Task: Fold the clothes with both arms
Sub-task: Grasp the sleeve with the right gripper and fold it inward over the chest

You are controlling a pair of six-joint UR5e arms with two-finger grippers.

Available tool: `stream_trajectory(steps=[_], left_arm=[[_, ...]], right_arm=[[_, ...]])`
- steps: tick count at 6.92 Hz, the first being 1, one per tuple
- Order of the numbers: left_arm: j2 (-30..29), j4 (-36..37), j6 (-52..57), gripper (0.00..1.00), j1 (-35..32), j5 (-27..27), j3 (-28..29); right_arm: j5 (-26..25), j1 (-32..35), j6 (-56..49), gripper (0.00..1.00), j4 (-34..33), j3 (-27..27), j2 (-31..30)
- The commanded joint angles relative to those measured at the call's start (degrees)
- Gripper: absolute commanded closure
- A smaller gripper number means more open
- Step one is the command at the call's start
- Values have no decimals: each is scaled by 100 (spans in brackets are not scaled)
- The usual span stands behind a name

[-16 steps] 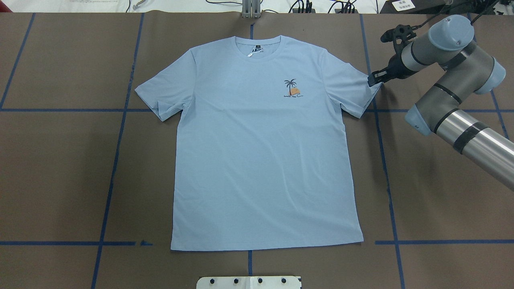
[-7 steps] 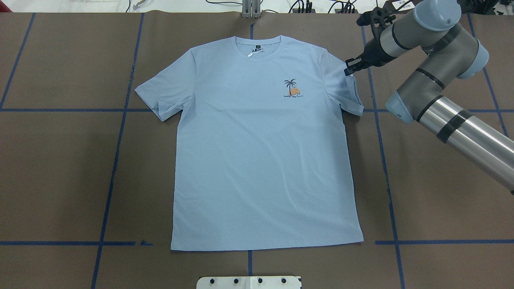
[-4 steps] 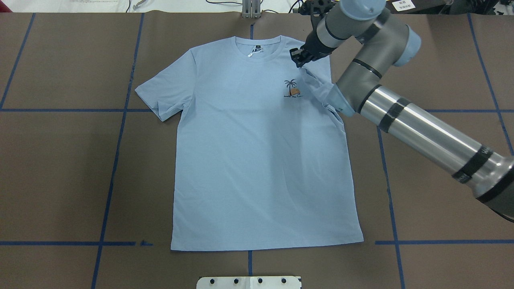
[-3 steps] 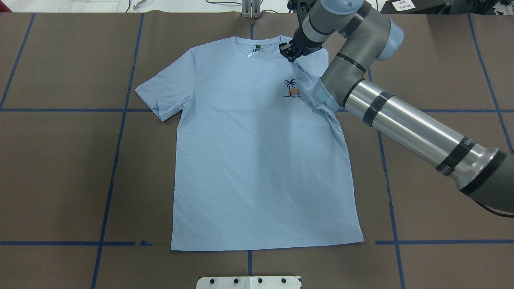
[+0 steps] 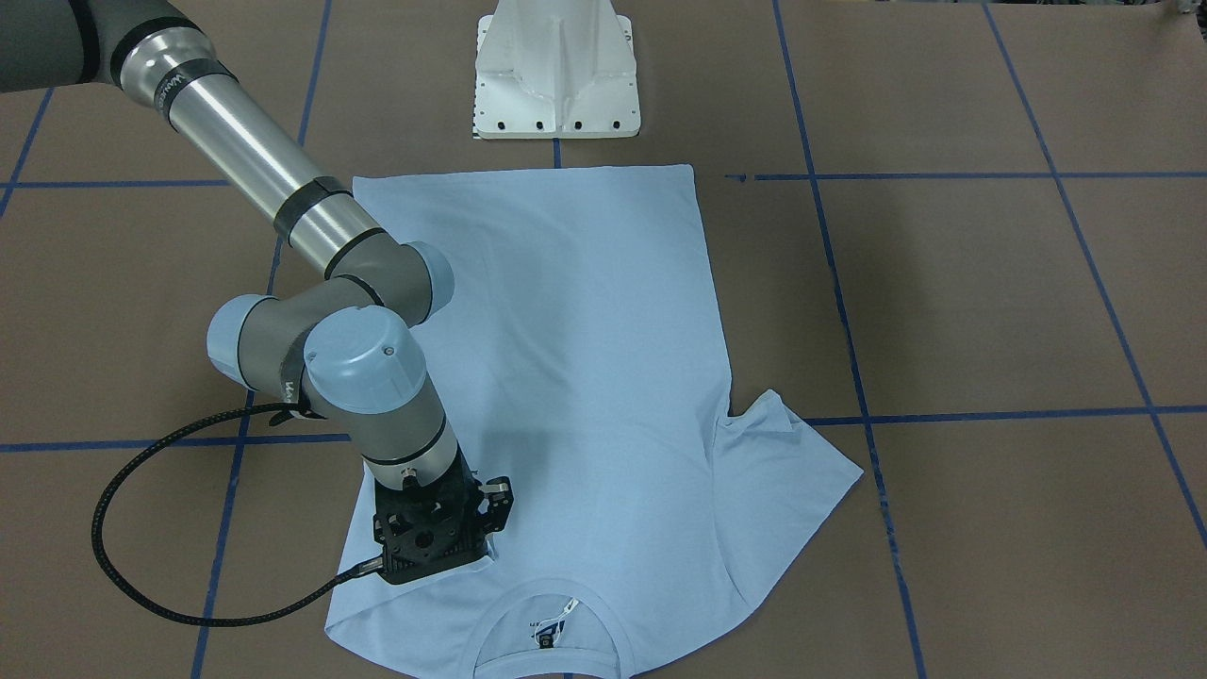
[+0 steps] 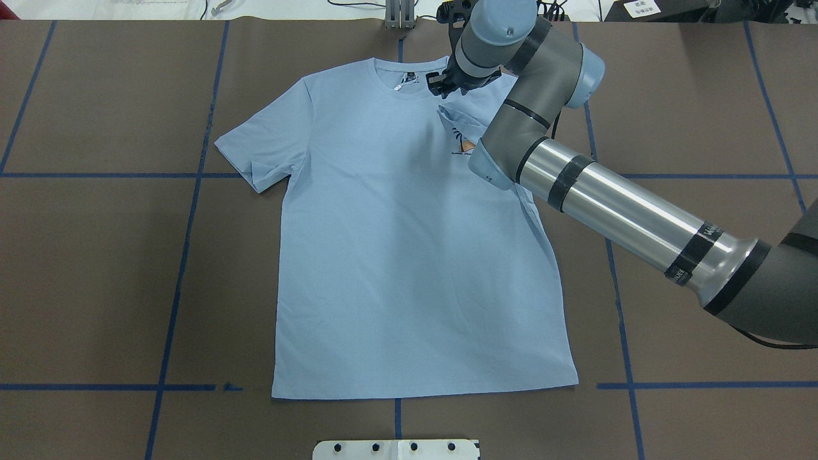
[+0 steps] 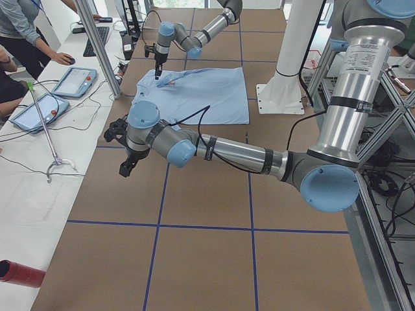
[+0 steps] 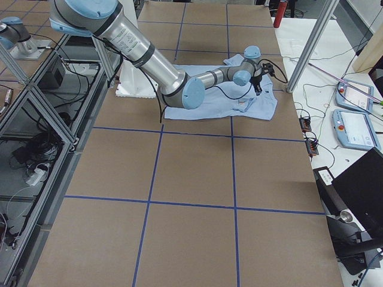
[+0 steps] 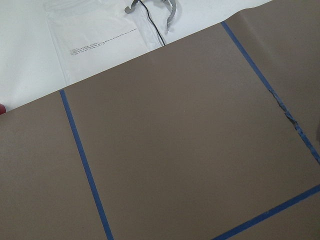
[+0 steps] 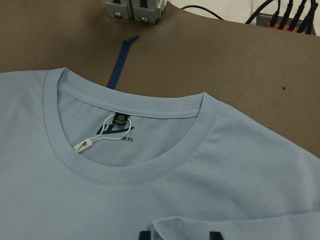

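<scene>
The pale blue T-shirt [image 6: 409, 255] lies flat, chest up, collar towards the far edge. Its right sleeve [image 6: 457, 118] is folded inward over the chest and partly covers the palm print. My right gripper [image 6: 438, 88] hovers just above that sleeve's tip, beside the collar. In the right wrist view the sleeve hem [image 10: 240, 225] lies at the bottom edge, and two dark fingertips [image 10: 215, 234] stand apart, so the gripper is open. The other sleeve [image 6: 255, 147] is still spread out. My left gripper [image 7: 124, 170] hangs over bare table away from the shirt; I cannot tell its state.
The white pedestal [image 5: 556, 75] stands at the shirt's hem end. A metal bracket [image 6: 399, 16] sits at the far table edge. Beyond that edge is a bench with tablets [image 7: 71, 81], cables and people. Blue tape lines cross the brown table [image 6: 96, 287].
My right gripper carried the right sleeve from its spread position leftward across the chest to beside the collar. The sleeve now lies folded over the print and no longer stretches up to the gripper.
</scene>
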Motion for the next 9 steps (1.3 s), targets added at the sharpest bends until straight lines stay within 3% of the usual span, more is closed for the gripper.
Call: stream_trajectory(steps=[1,3,5,9], left_arm=[[-11,-1,-64,0,3,0,-14],[-2,-1,-151,0,-5,0,-110],[7,-1,-249,0,-5,0,-145],[-2,-1,-257,0,3,0,-137]], right_arm=[[28,-10,41,0,-31,417,-239],[318,34,32,0,-31,998,-888],[572,130,32,0,-40,1218,-1276],[609,17,41,2,-84,1220,-1357]])
